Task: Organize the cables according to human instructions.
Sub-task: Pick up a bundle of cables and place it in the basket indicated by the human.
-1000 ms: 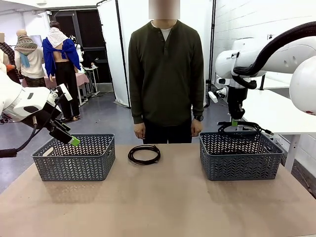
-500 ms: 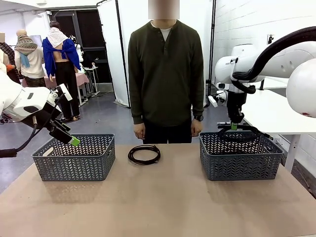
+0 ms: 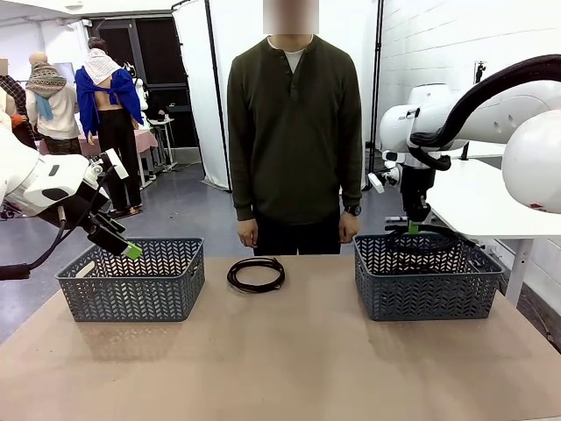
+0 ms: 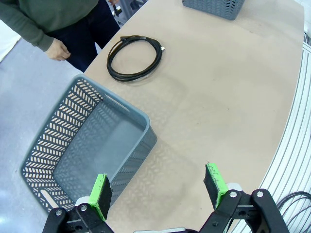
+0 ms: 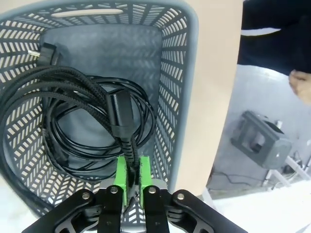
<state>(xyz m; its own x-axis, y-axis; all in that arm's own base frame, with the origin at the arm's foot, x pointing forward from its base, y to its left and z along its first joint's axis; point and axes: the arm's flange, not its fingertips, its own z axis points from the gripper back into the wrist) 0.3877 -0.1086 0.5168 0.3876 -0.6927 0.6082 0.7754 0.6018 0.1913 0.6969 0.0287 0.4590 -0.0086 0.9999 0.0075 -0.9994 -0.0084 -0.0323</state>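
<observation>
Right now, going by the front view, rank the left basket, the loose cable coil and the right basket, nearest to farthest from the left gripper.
1. Left basket, just below the fingers.
2. Loose cable coil, mid-table.
3. Right basket, far right.

A: What stands on the light brown matte table (image 3: 280,368)?
B: A grey-blue plastic basket with herringbone-slotted walls (image 3: 131,285) near its left edge, and a matching grey-blue basket (image 3: 428,285) near its right edge, well apart.
A: And beyond it?
B: A white partition screen (image 3: 235,39) on a black frame, a white painted brick wall (image 3: 421,44) and a white side table (image 3: 478,200) at the right.
</observation>
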